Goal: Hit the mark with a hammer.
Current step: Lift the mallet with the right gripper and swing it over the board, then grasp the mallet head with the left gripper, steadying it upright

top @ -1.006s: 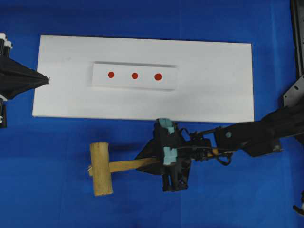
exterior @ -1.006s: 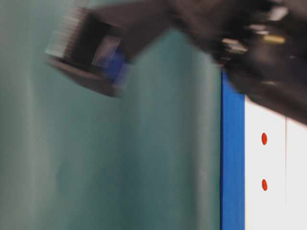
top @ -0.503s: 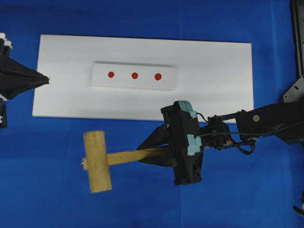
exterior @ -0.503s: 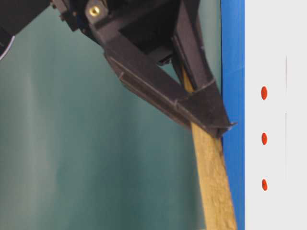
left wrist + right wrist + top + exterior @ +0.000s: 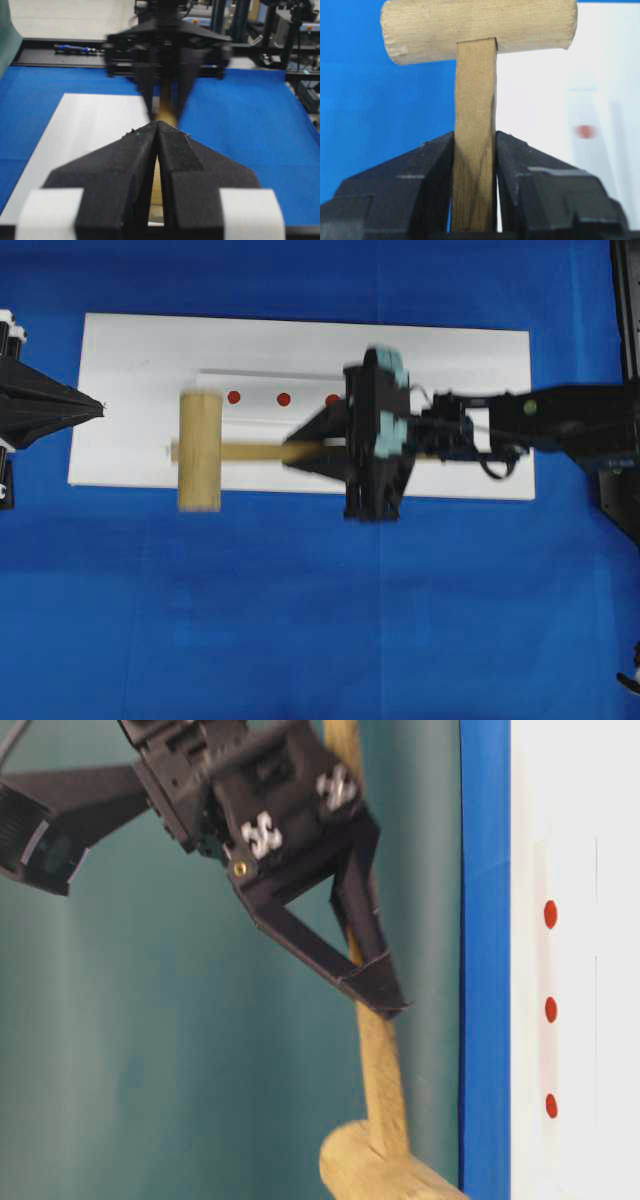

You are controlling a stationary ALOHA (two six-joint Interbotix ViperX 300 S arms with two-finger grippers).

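The hammer [image 5: 200, 450] hangs level over the white board [image 5: 450, 370], its head at the left end of the white strip [image 5: 270, 386], left of the three red dots. My right gripper [image 5: 292, 452] is shut on its handle [image 5: 475, 150], well back from the head [image 5: 480, 27]. The mark [image 5: 331, 399], the rightmost dot, peeks out beside the right gripper; from table level it is the top dot [image 5: 550, 914]. The wooden head [image 5: 380, 1170] is held off the board. My left gripper [image 5: 98, 407] rests shut and empty at the board's left edge.
Blue cloth [image 5: 300, 620] surrounds the board. Two smaller red dots [image 5: 233, 397] [image 5: 283, 398] lie left of the mark. One blurred red dot [image 5: 585, 131] shows in the right wrist view. Black frame parts [image 5: 625, 300] stand at the right edge.
My right gripper has lifted the hammer off the blue cloth and carried it back over the white board, and it is blurred with motion. The left arm has not moved.
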